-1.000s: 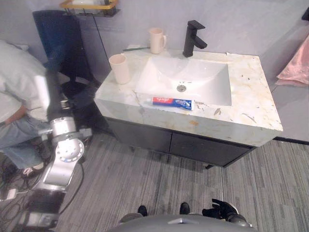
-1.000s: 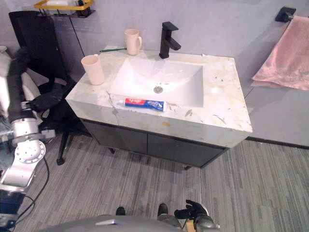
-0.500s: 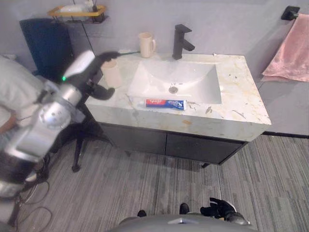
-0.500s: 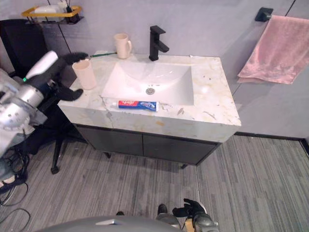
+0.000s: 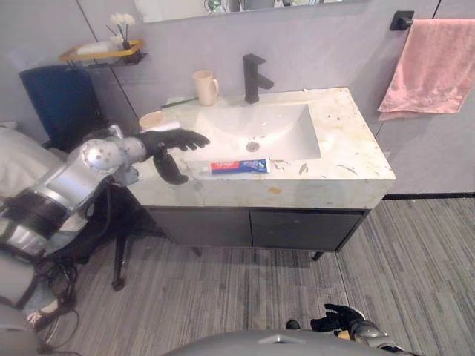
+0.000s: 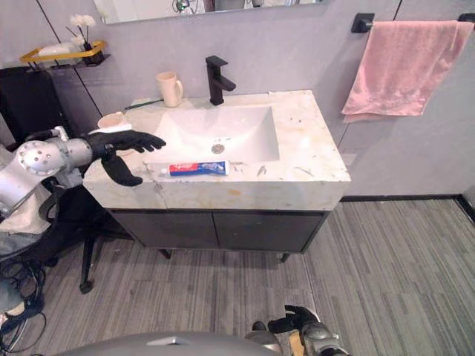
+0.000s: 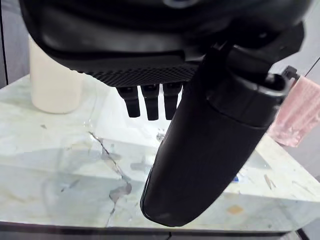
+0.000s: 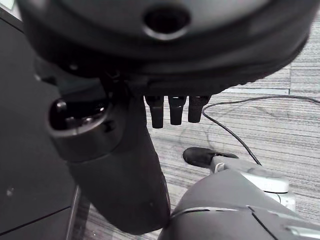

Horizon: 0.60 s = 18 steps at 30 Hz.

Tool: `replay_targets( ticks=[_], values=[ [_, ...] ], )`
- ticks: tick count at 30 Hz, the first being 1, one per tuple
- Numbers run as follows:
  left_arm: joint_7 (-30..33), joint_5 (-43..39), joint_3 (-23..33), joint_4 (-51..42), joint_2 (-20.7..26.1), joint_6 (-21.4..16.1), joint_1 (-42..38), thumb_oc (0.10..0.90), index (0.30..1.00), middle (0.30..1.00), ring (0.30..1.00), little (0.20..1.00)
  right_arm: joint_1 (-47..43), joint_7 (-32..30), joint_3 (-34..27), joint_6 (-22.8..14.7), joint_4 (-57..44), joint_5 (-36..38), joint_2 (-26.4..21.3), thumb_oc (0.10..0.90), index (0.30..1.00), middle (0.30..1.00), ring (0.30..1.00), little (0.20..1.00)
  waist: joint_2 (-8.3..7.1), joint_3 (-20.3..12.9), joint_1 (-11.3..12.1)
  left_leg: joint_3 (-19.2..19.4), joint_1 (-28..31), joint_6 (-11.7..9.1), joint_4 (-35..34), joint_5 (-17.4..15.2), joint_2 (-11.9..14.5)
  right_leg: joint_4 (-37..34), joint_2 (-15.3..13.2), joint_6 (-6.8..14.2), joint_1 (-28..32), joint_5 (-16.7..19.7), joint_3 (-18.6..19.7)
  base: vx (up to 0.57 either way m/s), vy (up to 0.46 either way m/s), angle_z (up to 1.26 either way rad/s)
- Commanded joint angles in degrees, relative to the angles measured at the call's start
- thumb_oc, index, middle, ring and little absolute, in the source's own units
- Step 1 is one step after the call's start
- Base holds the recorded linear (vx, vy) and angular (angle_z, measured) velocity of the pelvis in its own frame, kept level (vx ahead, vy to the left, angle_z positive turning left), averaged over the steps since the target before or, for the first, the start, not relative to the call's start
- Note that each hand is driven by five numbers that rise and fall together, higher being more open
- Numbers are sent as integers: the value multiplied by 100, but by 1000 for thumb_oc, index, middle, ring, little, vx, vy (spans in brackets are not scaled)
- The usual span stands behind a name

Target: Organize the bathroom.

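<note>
Marble table [image 5: 349, 159] carries toothpaste tube [image 5: 239, 166] on near rim of sink [image 5: 260, 127]; cup [image 6: 111, 122] at left edge, mug [image 5: 205, 86] and toothbrush [image 6: 144, 104] far left by faucet [image 5: 253, 76]. Left hand [image 5: 172, 145], a second ago off left of table, now over left edge, fingers spread, thumb down, empty, just left of tube, cup behind it. Judgement: reach begun, tube or cup likely first pick. Right hand [image 5: 338, 320] low, relaxed, idle. Nothing tidied yet.
</note>
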Motion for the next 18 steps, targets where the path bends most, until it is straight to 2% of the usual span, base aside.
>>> replay_targets(
  ticks=[1,8,18],
  values=[
    [298,34,515,454,126,-331,-737,800,900,900,900,900,-315,131,313,-25,238,-351,-73,800,900,900,900,900,-158,-166,40,-256,109,326,20,-628,-270,73,-73,400,-36,-281,327,12,-15,-4],
    [594,273,831,577,-278,-438,-111,800,900,900,900,900,-201,159,239,-40,385,-306,-66,800,900,900,900,900,-207,-136,23,-189,137,369,32,-667,-269,118,-50,370,-49,-321,342,11,-11,-3],
    [1021,828,1156,642,-573,-527,566,800,900,900,900,900,-34,111,125,-172,388,-164,22,800,900,900,900,900,-215,-122,-25,-143,159,393,23,-711,-265,124,-16,354,-65,-348,389,29,-19,-3]
  ],
)
